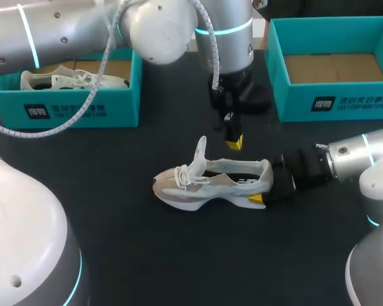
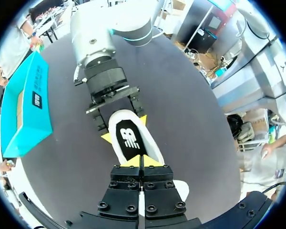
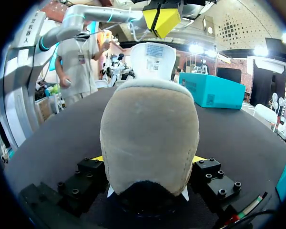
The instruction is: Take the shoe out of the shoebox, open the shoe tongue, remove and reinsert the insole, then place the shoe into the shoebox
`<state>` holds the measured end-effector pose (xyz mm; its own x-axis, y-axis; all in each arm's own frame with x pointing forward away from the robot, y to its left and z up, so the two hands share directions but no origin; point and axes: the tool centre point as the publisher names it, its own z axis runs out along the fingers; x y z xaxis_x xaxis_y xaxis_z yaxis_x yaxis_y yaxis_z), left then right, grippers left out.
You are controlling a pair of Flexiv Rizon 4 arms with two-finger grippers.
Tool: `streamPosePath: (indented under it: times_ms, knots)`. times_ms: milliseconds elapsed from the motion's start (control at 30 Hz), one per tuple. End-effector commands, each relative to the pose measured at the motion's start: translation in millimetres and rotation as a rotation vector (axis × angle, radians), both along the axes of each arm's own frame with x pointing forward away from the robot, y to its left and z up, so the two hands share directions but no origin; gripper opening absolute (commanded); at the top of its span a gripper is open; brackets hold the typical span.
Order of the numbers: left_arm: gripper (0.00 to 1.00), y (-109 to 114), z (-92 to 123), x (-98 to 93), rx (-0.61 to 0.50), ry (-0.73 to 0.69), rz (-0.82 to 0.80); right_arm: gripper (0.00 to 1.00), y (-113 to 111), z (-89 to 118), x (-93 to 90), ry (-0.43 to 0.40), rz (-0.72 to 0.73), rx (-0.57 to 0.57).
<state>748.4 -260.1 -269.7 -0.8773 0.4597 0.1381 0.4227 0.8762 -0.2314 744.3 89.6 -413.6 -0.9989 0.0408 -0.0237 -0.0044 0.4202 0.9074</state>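
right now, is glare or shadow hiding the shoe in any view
Head view: shoe evenly lit, glare sits on the left arm. Left wrist view: no glare on its insole. Right wrist view: heel well lit, dark just beneath.

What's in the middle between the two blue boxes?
The head view shows the left claw hanging between the left shoebox and the right shoebox, above the shoe on the table.

One beige-and-white mesh sneaker upright mid-table, toe left, tongue raised, black insole inside. Open teal cardboard shoebox far right.
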Motion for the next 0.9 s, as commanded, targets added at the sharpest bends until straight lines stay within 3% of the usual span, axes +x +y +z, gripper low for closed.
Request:
streamPosePath:
  times_ms: [33,267,900]
  knots:
    - [0.00,-4.6,-15.6,-5.1,0.011,-0.003,0.014,0.00,1.7,-3.9,-0.1,0.000,-0.001,-0.003]
    - [0.00,-2.7,-33.1,-14.0,0.020,-0.006,0.075,0.00,1.7,-3.9,-0.1,0.000,-0.001,-0.003]
    - [0.00,-3.0,-33.2,-16.3,0.016,-0.005,0.085,0.00,1.7,-3.9,-0.1,0.000,-0.001,-0.003]
